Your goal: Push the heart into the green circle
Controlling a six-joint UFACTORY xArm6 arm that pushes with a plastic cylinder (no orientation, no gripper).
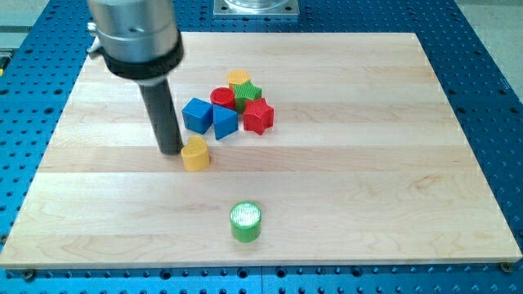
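My tip (pixel 171 152) rests on the wooden surface (pixel 368 163) at the view's left of centre, and as an end effector it is only a plain dark rod — nothing on it spreads or pinches, and it carries nothing. The rod rises into a grey cylindrical housing (pixel 135 33) cut off by the view's top edge. Just to the view's right of my tip, touching or nearly so, sits the yellow heart (pixel 195 153); its lobes are hard to make out from this angle. Below it toward the view's bottom, well apart, stands the green circle (pixel 245 221). Above the heart a tight cluster crowds together: a blue cube (pixel 197 114), a blue triangular block (pixel 225 122), a red cylinder (pixel 222 98), a red star-like block (pixel 258 116), a green block (pixel 248 93) partly hidden — its shape unclear — and a yellow block (pixel 238 77) mostly hidden behind.
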